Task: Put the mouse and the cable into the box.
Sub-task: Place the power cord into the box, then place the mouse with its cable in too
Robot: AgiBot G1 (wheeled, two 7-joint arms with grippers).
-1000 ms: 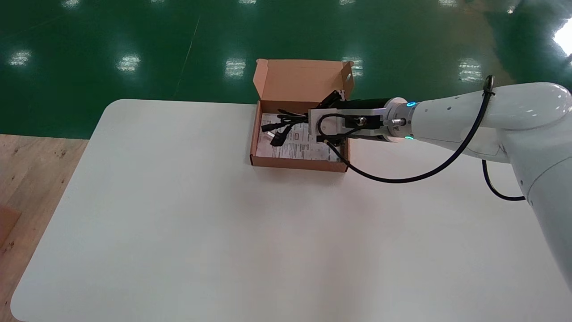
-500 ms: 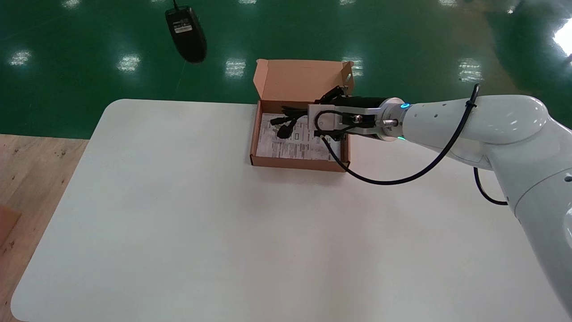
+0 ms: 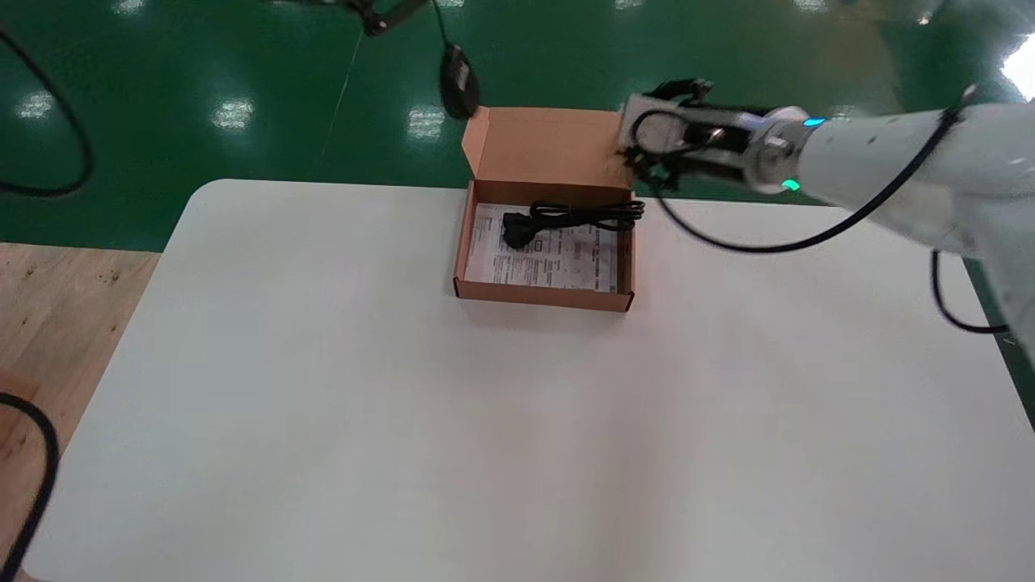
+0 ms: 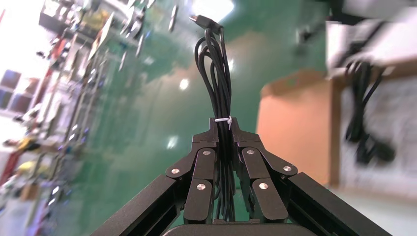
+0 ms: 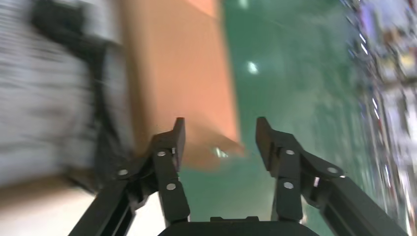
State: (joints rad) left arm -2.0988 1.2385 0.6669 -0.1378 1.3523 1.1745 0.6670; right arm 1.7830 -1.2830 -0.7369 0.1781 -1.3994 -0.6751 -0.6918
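The open cardboard box (image 3: 542, 297) stands at the table's far middle, lid upright. A black bundled cable (image 3: 571, 219) lies loose inside it on a printed sheet, also seen from the left wrist as the cable (image 4: 365, 123). My right gripper (image 3: 636, 136) hovers open and empty by the lid's right flap; the right wrist view shows the gripper (image 5: 219, 130) in front of the brown lid (image 5: 177, 73). My left gripper (image 3: 380, 16), at the top edge, is shut on the mouse's tied cord (image 4: 220, 93). The black mouse (image 3: 458, 81) dangles beside the lid's left flap.
The white table (image 3: 485, 420) is bare around the box. Green floor lies beyond its far edge and wood floor to the left. My right arm's black hose (image 3: 752, 242) loops over the table to the right of the box.
The right gripper has let go of the cable, which now lies in the box, and has risen back to the lid's right flap. The hanging mouse has swung right toward the box.
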